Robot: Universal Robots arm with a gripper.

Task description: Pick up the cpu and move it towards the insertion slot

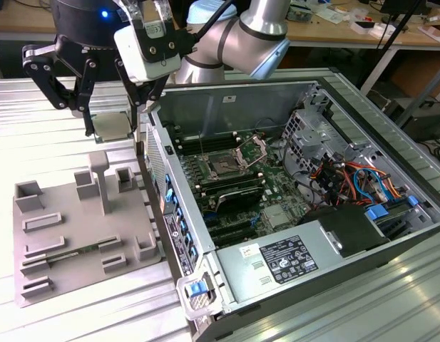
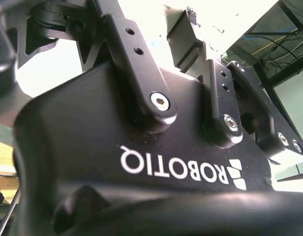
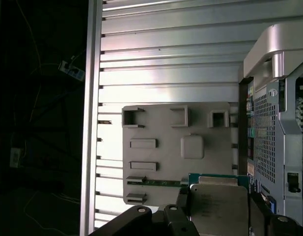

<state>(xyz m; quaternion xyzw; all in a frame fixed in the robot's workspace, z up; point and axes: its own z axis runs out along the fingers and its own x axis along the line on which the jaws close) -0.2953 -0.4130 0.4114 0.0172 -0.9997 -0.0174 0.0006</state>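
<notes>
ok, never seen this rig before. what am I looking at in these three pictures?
It is one robot arm with a two-finger gripper on its end. The exterior view comes from a camera off the arm. It shows a slatted metal table with a grey plastic tray of raised blocks on it, and beside that an open computer case.

The other two pictures come from cameras mounted near the wrist. The first wrist view looks down past the fingers onto the tray and the edge of the case. The second wrist view looks closely along the gripper's own black body.

The gripper holds the cpu, a flat silvery chip, clamped by its edges above the tray. The insertion slot is the steel-framed socket on the board inside the case, some way from the chip.
</notes>
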